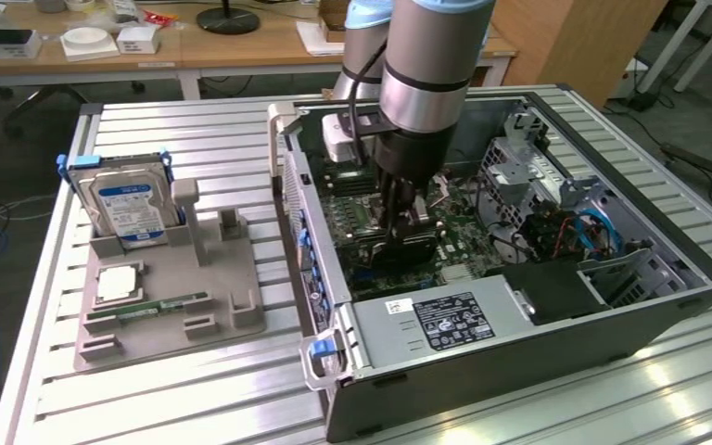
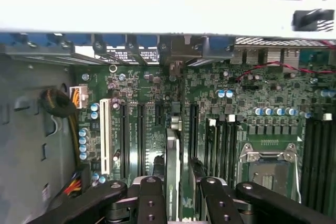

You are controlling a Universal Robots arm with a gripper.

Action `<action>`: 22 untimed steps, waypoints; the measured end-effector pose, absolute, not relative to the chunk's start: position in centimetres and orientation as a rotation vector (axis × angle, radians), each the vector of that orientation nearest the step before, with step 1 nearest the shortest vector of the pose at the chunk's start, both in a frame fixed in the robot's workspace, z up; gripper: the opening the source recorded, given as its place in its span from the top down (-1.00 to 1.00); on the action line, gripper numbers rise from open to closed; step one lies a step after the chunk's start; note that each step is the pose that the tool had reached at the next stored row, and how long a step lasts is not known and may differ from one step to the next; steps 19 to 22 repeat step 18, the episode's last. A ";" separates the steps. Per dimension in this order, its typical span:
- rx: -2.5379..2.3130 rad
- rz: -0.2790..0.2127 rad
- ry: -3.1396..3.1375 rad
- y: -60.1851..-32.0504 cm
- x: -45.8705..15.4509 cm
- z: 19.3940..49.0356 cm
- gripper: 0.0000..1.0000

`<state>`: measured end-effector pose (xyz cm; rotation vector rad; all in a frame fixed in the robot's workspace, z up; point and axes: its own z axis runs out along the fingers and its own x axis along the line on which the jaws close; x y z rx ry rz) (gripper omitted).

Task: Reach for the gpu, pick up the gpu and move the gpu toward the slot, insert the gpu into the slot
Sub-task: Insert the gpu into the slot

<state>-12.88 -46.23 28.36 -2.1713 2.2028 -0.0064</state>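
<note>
Gripper [image 2: 179, 195] down inside the open dark-grey computer case [image 1: 517, 362], its black fingers [image 2: 151, 200] part open either side of the gpu [image 2: 172, 171], a thin dark circuit card seen edge-on in the wrist view. The card stands upright on its long edge on the green motherboard [image 2: 152, 103], right by the run of long narrow black connector strips; the slot [image 2: 193, 124] lies just beside the card's line, though whether the card's edge has touched it I cannot tell.

Sweeping across the slatted metal table [image 1: 183, 130] from the exterior view's left: a grey plastic parts stand [image 1: 164, 306] sits near that edge, with a boxy silver drive with a blue-white label [image 1: 127, 209] upright at its far end, a small square silver chip [image 1: 119, 283] lying flat in the middle, and a narrow green memory stick [image 1: 158, 304] resting toward the near edge.

Next comes the case itself, lying on its side with the panel off, the silver-grey arm [image 1: 425, 65] plunging straight down into the middle. A silver power supply with a black label [image 1: 449, 320] fills the near corner of the case, and blue cables [image 1: 591, 227] coil by the drive bays toward the exterior view's right.
</note>
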 end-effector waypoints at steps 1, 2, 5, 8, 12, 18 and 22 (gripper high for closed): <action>-2.171 -0.006 2.203 -46.2 -12.9 28.4 0.35; -2.171 -0.006 2.203 -46.2 -12.9 28.4 0.35; -2.171 -0.007 2.203 -46.2 -12.9 28.4 0.51; -2.171 -0.007 2.203 -46.2 -12.9 28.4 0.63; -2.171 -0.007 2.203 -46.2 -12.9 28.4 0.80; -2.171 -0.007 2.203 -46.2 -12.9 28.4 0.80; -2.171 -0.007 2.203 -46.2 -12.9 28.4 0.80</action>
